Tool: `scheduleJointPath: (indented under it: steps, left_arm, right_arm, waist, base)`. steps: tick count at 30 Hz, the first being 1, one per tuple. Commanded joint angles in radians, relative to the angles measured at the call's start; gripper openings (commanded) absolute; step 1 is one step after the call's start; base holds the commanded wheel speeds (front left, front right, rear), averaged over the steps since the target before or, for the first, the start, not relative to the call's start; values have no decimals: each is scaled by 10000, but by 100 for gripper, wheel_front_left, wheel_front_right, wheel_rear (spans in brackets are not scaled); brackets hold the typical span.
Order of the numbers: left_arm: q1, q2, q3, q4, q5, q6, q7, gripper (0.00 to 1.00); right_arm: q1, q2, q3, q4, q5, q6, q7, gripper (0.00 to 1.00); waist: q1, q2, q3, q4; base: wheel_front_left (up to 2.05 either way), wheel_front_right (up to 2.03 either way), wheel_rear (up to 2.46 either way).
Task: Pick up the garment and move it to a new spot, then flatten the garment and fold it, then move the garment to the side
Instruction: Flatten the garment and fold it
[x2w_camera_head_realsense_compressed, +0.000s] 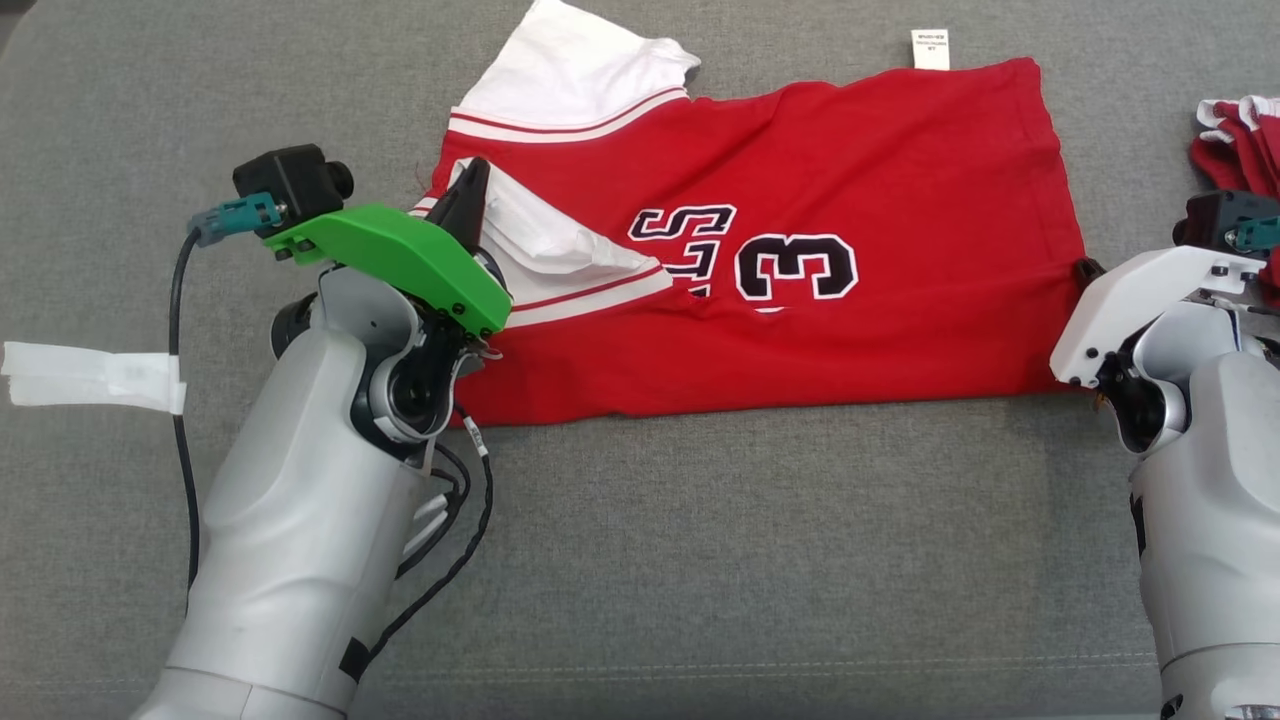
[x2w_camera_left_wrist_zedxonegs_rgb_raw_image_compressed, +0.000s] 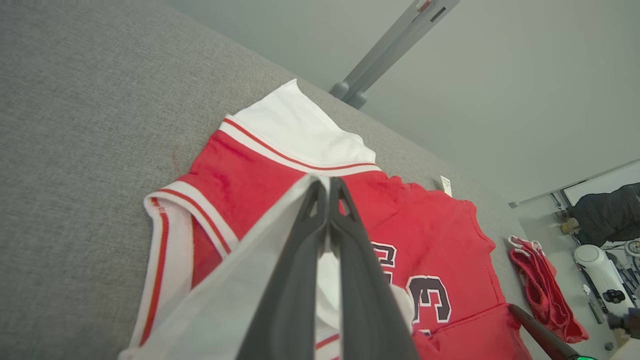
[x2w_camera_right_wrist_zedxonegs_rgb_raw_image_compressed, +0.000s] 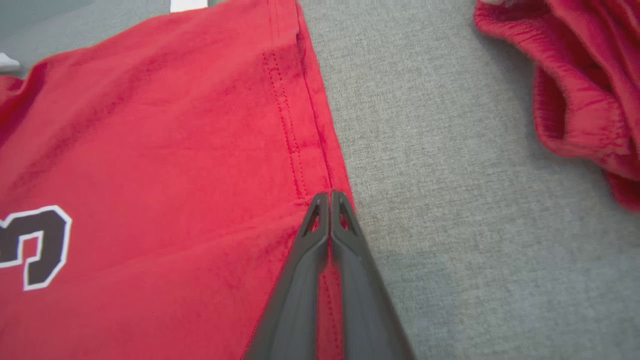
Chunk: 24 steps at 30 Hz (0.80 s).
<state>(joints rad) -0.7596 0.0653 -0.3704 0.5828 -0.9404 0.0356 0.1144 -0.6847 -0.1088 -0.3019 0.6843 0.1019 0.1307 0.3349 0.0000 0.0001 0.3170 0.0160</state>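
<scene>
The garment (x2w_camera_head_realsense_compressed: 800, 200) is a red jersey with white sleeves and black numbers, lying across the grey cloth surface (x2w_camera_head_realsense_compressed: 700, 560). My left gripper (x2w_camera_head_realsense_compressed: 472, 178) is shut on a white sleeve flap of the garment (x2w_camera_left_wrist_zedxonegs_rgb_raw_image_compressed: 240, 185), lifted a little and folded over the red body; white cloth shows between its fingers (x2w_camera_left_wrist_zedxonegs_rgb_raw_image_compressed: 300, 280) in the left wrist view. My right gripper (x2w_camera_head_realsense_compressed: 1088, 268) is shut on the hem at the right edge of the garment (x2w_camera_right_wrist_zedxonegs_rgb_raw_image_compressed: 150, 150), with red cloth pinched between its fingers (x2w_camera_right_wrist_zedxonegs_rgb_raw_image_compressed: 360, 280).
A second heap of red cloth (x2w_camera_head_realsense_compressed: 1240, 130) lies at the far right, close to my right wrist, and appears in the right wrist view (x2w_camera_right_wrist_zedxonegs_rgb_raw_image_compressed: 585, 80). A white label (x2w_camera_head_realsense_compressed: 930, 48) lies at the garment's far edge. Bare grey surface stretches along the near side.
</scene>
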Motion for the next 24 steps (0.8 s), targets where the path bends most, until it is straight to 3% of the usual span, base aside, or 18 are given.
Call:
scheduleJointPath:
  steps: [1,8,9,10,11,24]
  left_arm:
    - [-207,0,31,98,-20,-64,-69,0]
    - [-221,95,-5,608,105,-106,-300,0]
    - [-196,126,-44,691,177,-77,-345,19]
    - [-164,167,-103,804,266,-36,-374,96]
    - [-130,198,-150,905,343,-27,-406,100]
    - [746,559,-676,1414,1066,9,-1247,100]
  right_arm:
    - [-131,3,-4,69,16,-2,-176,0]
    - [-138,63,-196,184,286,-2,-688,0]
    - [-118,64,-277,185,322,-2,-797,0]
    - [-103,68,-336,206,341,-2,-894,55]
    - [-95,68,-420,256,378,-2,-982,100]
    - [300,136,341,196,1113,-2,-1483,100]
  waist:
    - [0,-1,20,-34]
    - [0,-1,-10,-54]
    - [0,-1,-22,-52]
    - [0,-1,-32,-50]
    - [0,-1,-44,-49]
    - [0,-1,-685,36]
  base:
    - [0,0,0]
    - [0,0,0]
    - [0,0,0]
    - [0,0,0]
    - [0,0,0]
    - [0,0,0]
